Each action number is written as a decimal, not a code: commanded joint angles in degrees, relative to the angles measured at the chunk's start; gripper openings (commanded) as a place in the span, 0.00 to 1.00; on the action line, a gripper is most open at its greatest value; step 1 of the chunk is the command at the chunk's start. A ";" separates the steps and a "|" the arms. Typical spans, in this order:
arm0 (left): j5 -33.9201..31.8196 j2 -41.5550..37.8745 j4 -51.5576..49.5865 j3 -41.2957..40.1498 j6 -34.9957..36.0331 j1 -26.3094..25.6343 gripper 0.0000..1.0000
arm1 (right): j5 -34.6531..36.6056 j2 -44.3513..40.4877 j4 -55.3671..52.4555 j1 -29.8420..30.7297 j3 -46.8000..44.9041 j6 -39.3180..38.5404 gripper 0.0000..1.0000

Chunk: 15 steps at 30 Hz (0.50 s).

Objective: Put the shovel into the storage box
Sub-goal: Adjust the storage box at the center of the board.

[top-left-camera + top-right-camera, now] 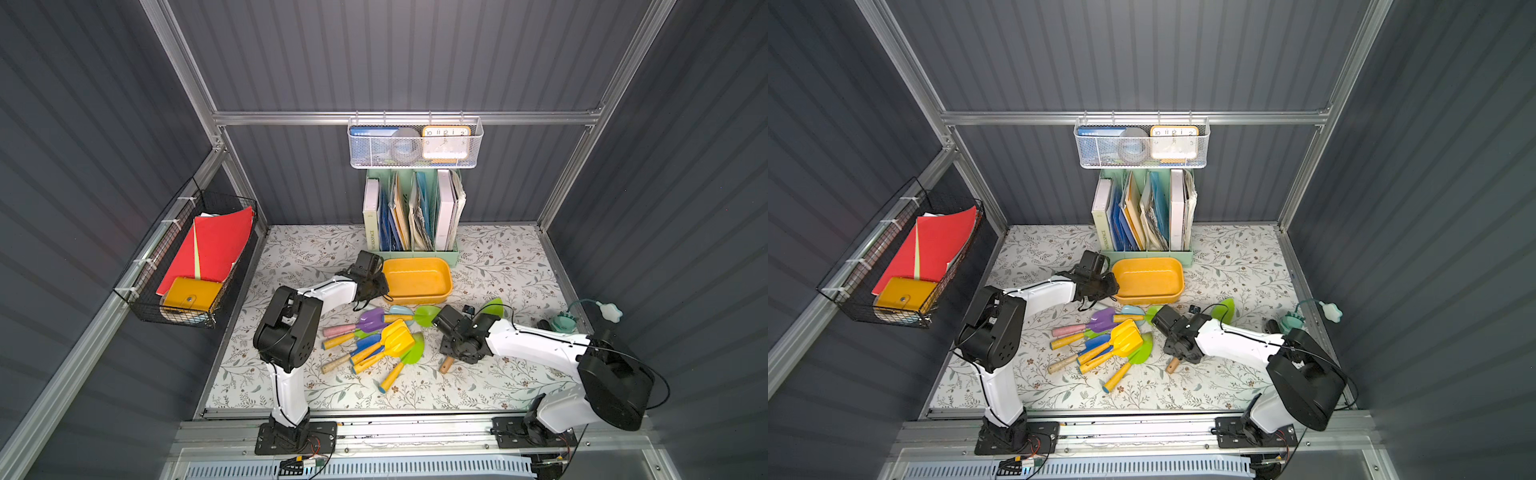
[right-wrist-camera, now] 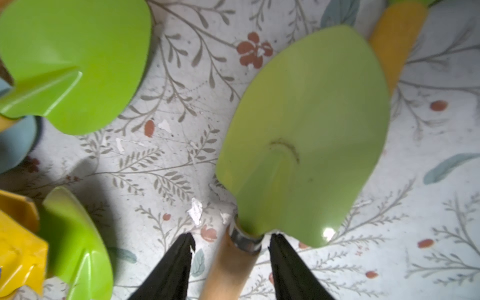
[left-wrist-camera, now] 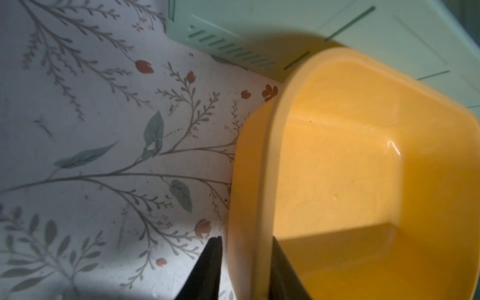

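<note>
Right wrist view: the right gripper is opening its fingers around the handle of the green shovel.

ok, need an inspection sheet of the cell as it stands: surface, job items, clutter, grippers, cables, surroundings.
Surface: floral table cover, white chips showing near the right arm's shovel.
Job's things: storage box empty, just in front of the file rack; light green shovel outside it; pile of shovels mid-table.
Clutter: file rack full of books and folders; teal toy at the cover's edge.
Grippers: left gripper straddles the box wall, one finger inside, one outside, grip unclear; right gripper open around the shovel's wooden handle.
Cables: black cable hangs by the left wrist.
Surroundings: grey ribbed walls, aluminium frame, white mesh basket, black wire basket.
</note>
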 commanded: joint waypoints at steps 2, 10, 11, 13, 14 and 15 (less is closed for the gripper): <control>3.93 -2.63 2.18 -1.51 -2.15 -1.22 0.30 | 2.21 -2.31 1.32 -1.97 3.00 -2.64 0.56; 6.46 -2.97 4.98 -2.39 -5.88 -4.00 0.30 | -5.44 0.34 8.43 -10.39 9.58 -5.85 0.61; 6.66 -2.79 5.41 -2.41 -6.38 -4.47 0.30 | -6.34 1.52 8.94 -11.30 10.83 -5.63 0.62; 6.58 -2.57 6.17 -2.57 -7.19 -5.40 0.31 | -9.19 3.93 9.86 -13.15 12.83 -4.66 0.63; 6.45 -2.39 6.48 -2.66 -7.61 -5.83 0.32 | -10.56 5.56 10.04 -14.11 13.93 -4.05 0.63; 6.42 -2.35 6.84 -2.66 -7.87 -6.14 0.32 | -11.97 6.87 10.15 -14.89 14.70 -2.93 0.63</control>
